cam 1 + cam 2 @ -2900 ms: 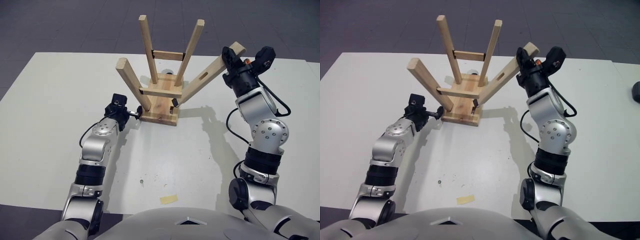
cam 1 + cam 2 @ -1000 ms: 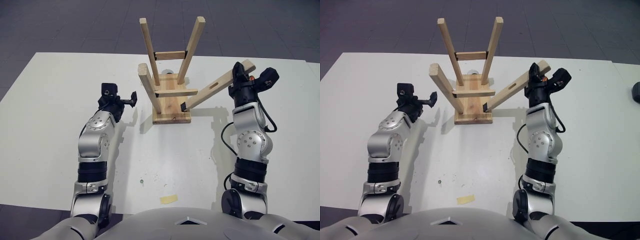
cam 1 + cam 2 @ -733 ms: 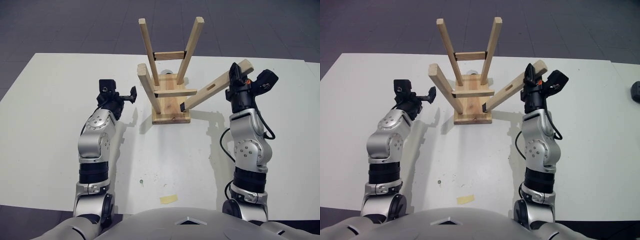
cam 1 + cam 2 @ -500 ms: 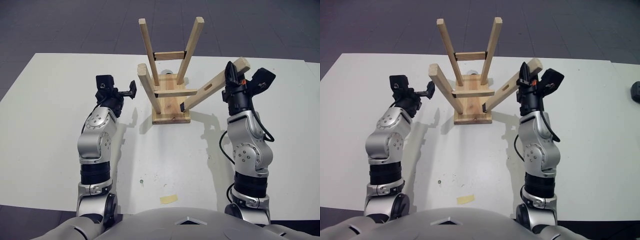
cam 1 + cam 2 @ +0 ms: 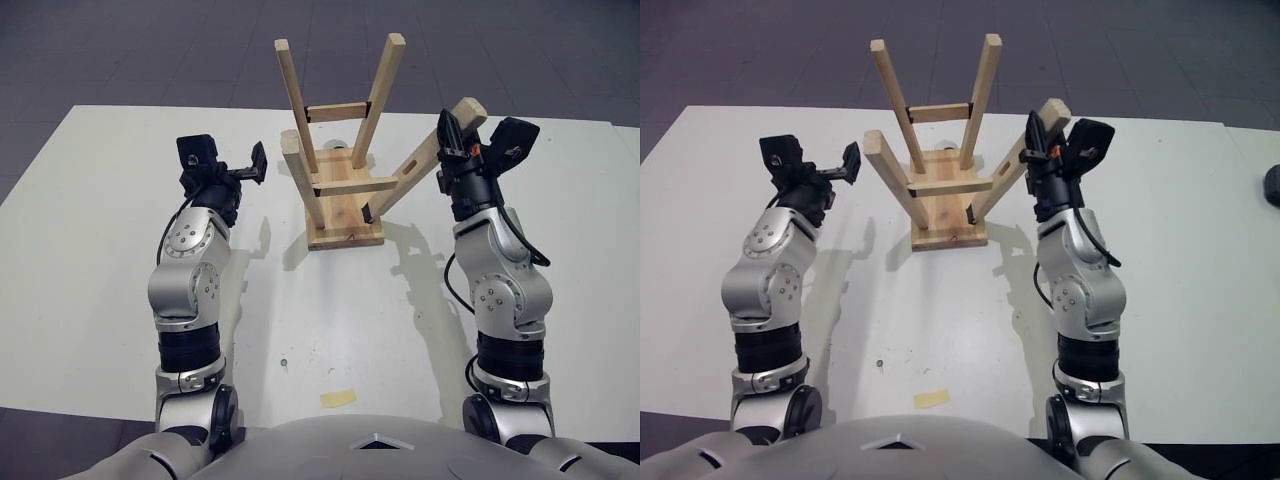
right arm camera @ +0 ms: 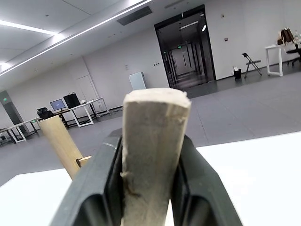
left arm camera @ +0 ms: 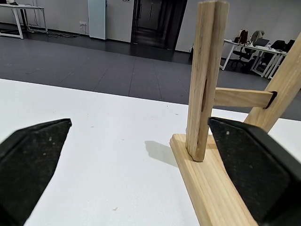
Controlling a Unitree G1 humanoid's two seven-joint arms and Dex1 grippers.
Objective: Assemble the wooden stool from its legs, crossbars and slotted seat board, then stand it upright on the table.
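Nearest on the white tabletop (image 5: 100, 250), well short of both grippers, lies a small yellowish scrap of tape (image 5: 337, 398). Farther out, the left gripper (image 5: 228, 165) hovers with its black fingers (image 7: 33, 160) spread wide and holding nothing. Just beyond its fingertips stands the pale square-section wooden leg at the near left (image 5: 302, 180). The right gripper (image 5: 462, 140) has its fingers (image 6: 101, 183) pinched on the top end of the fourth pale wooden leg (image 5: 415, 165), which slants from the fingers down toward the stool. Its foot rests at the near right corner of the flat light-wood seat board (image 5: 340, 215). Whether the foot is in its socket cannot be told. The stool sits upside down between the two grippers, seat board flat on the table. A short wooden crossbar (image 5: 350, 185) runs from the left leg toward a slot in the slanted leg. Beyond the fingers two more pale legs (image 5: 293, 95) (image 5: 380, 95) rise, joined by a far crossbar (image 5: 337, 111). The step in hand is probably seating the fourth leg. To do it well, the right gripper should swing the leg's top inward until the slot meets the crossbar end, then press straight down along the leg. The left fingers could close on the near left leg to brace it, or the board may slide or tip. Turning the stool upright is not yet done.
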